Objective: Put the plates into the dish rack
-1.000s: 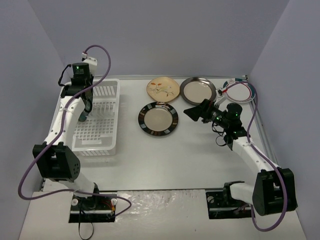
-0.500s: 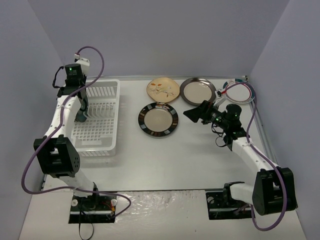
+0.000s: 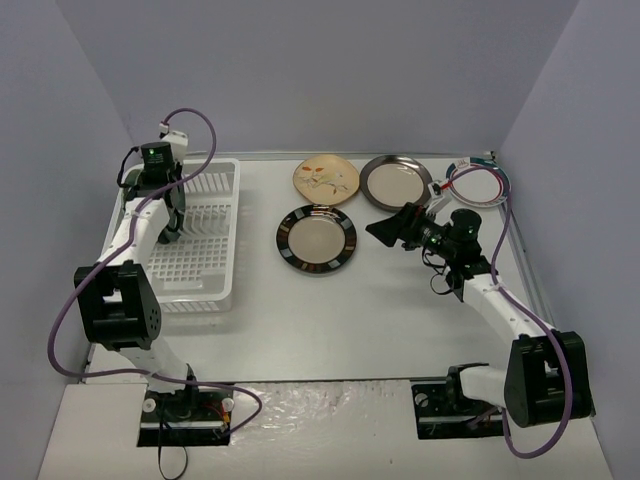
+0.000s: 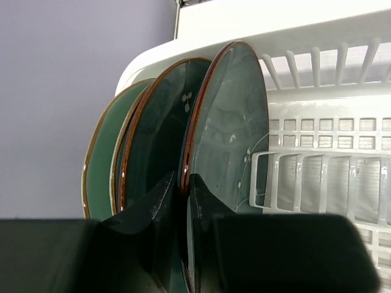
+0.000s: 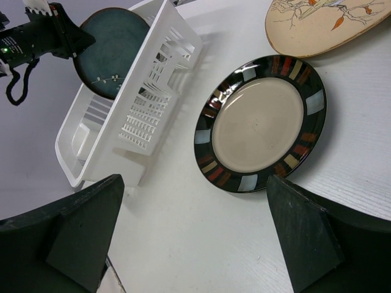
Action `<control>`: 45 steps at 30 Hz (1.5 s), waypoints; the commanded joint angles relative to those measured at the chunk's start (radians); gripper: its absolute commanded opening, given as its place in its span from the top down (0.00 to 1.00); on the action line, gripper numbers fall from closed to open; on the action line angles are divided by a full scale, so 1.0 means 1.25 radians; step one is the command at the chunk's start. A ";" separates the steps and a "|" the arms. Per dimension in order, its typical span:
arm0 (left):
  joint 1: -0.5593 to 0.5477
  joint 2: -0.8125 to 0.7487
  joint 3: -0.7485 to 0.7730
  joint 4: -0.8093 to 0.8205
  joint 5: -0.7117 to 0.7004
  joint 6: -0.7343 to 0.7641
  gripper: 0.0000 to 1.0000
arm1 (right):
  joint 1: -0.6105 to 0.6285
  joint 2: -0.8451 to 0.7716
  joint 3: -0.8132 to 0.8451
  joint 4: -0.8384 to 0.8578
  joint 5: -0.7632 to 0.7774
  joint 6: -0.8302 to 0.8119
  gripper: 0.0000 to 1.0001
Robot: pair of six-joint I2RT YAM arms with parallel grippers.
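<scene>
Left gripper [image 4: 182, 183] clamped on a dark blue plate [image 4: 229, 128] standing in the dish rack [image 4: 324, 140].
Its two black fingers pinch the plate's brown rim at the rack's far end. Beside it a second dark blue plate [image 4: 162, 122] and a light teal plate [image 4: 101, 165] stand on edge. The right gripper [image 5: 194, 201] hangs spread wide, holding nothing, above the table [image 3: 400, 320] over a dark-rimmed beige plate [image 5: 259, 122]. A tan floral plate [image 5: 324, 24], another beige plate [image 3: 397, 181] and a white plate [image 3: 478, 184] lie flat beyond.
</scene>
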 commanded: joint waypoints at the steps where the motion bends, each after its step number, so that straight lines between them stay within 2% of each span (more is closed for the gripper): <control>1: 0.013 -0.040 0.030 0.124 -0.037 -0.009 0.78 | -0.002 0.006 0.008 0.067 -0.016 -0.003 0.00; 5: 0.013 -0.063 0.024 0.123 -0.037 -0.029 0.53 | 0.002 0.008 0.011 0.041 0.009 -0.015 0.00; 8: 0.013 -0.082 0.026 0.121 -0.031 -0.045 0.42 | 0.008 0.018 0.016 0.025 0.019 -0.022 0.00; 14: 0.011 -0.133 0.047 0.081 0.002 -0.102 0.24 | 0.038 0.053 0.028 -0.024 0.081 -0.046 0.01; 21: 0.003 -0.215 0.101 -0.067 0.107 -0.319 0.05 | 0.092 0.187 0.051 0.001 0.164 -0.020 0.03; 27: 0.000 -0.336 0.021 -0.137 0.244 -0.442 0.03 | 0.112 0.333 0.089 0.074 0.178 0.031 0.06; 33: -0.012 -0.440 -0.120 -0.096 0.333 -0.475 0.03 | 0.129 0.466 0.143 0.100 0.177 0.037 0.07; 39: -0.025 -0.441 -0.200 -0.089 0.393 -0.499 0.03 | 0.137 0.582 0.169 0.183 0.140 0.094 0.10; 45: -0.027 -0.447 -0.210 -0.074 0.413 -0.513 0.03 | 0.149 0.646 0.195 0.157 0.145 0.104 0.16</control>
